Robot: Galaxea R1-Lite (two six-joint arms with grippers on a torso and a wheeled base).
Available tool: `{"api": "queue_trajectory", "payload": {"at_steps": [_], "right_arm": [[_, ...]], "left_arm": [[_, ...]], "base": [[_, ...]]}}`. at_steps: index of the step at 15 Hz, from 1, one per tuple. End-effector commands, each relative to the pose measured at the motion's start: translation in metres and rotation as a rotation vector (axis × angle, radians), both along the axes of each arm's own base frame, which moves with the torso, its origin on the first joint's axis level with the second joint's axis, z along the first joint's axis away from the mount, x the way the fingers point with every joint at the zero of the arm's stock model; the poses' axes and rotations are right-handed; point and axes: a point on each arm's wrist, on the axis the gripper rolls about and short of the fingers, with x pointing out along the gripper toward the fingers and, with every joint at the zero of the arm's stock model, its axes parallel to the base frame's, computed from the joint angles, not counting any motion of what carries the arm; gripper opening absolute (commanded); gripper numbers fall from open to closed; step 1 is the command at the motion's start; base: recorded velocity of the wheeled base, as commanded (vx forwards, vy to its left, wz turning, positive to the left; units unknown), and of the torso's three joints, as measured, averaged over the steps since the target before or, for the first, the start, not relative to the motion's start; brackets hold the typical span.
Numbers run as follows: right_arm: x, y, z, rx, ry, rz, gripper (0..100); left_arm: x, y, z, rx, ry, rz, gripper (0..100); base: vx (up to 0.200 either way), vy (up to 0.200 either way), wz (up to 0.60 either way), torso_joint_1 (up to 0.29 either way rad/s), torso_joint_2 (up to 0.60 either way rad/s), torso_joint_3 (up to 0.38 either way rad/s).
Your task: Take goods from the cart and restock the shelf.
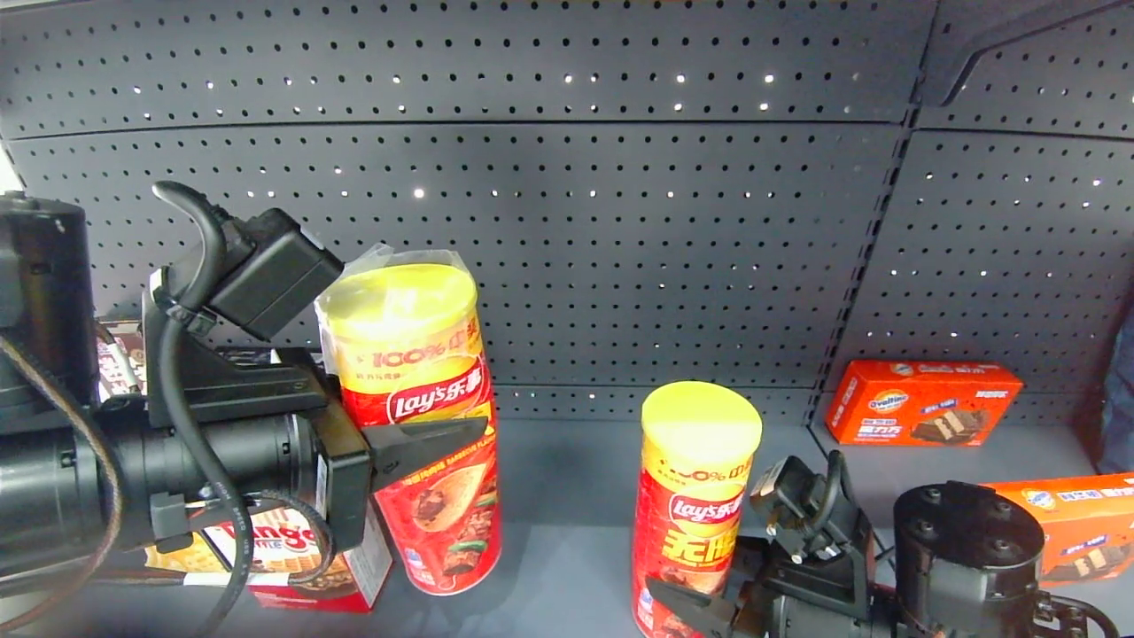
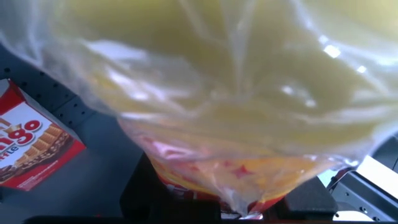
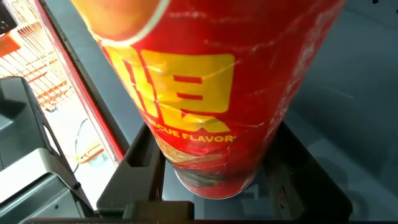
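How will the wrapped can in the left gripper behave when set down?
Tall and narrow, the wrapped can probably tips if nudged high. Its loose clear wrap looks slick, so the left gripper may slip on it. Laid down, it would likely roll.

Left arm (image 1: pixel 177 470) lies level at the left, the left gripper (image 1: pixel 425 443) clamped on a wrapped chip can (image 1: pixel 403 354); low at near right, the right gripper (image 3: pixel 217 177) clasps a second chip can (image 3: pixel 211 93).
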Motion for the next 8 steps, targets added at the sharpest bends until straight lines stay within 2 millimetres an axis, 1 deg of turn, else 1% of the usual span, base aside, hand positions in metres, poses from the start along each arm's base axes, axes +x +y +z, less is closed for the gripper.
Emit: {"api": "queue_trajectory", "payload": {"at_steps": [1,2,3,5,8], "right_arm": [[0.001,0.001,-0.004,-0.016,0.010,0.001,0],[0.000,0.001,-0.005,-0.018,0.012,-0.006,0],[0.000,0.000,-0.006,-0.024,0.012,-0.016,100],[-0.002,-0.003,-0.008,-0.035,0.018,-0.031,100],[-0.008,-0.011,-0.003,-0.013,-0.008,-0.040,100]], "left_arm": [[0.000,0.000,0.000,0.000,0.000,0.000,0],[0.000,0.000,0.000,0.000,0.000,0.000,0],[0.000,0.000,0.000,0.000,0.000,0.000,0],[0.000,0.000,0.000,0.000,0.000,0.000,0],[-0.001,0.000,0.000,0.000,0.000,-0.002,0]], "base": [[0.000,0.000,0.00,0.000,0.00,0.000],[0.000,0.000,0.00,0.000,0.00,0.000],[0.000,0.000,0.00,0.000,0.00,0.000],[0.000,0.000,0.00,0.000,0.00,0.000],[0.000,0.000,0.00,0.000,0.00,0.000]]}}
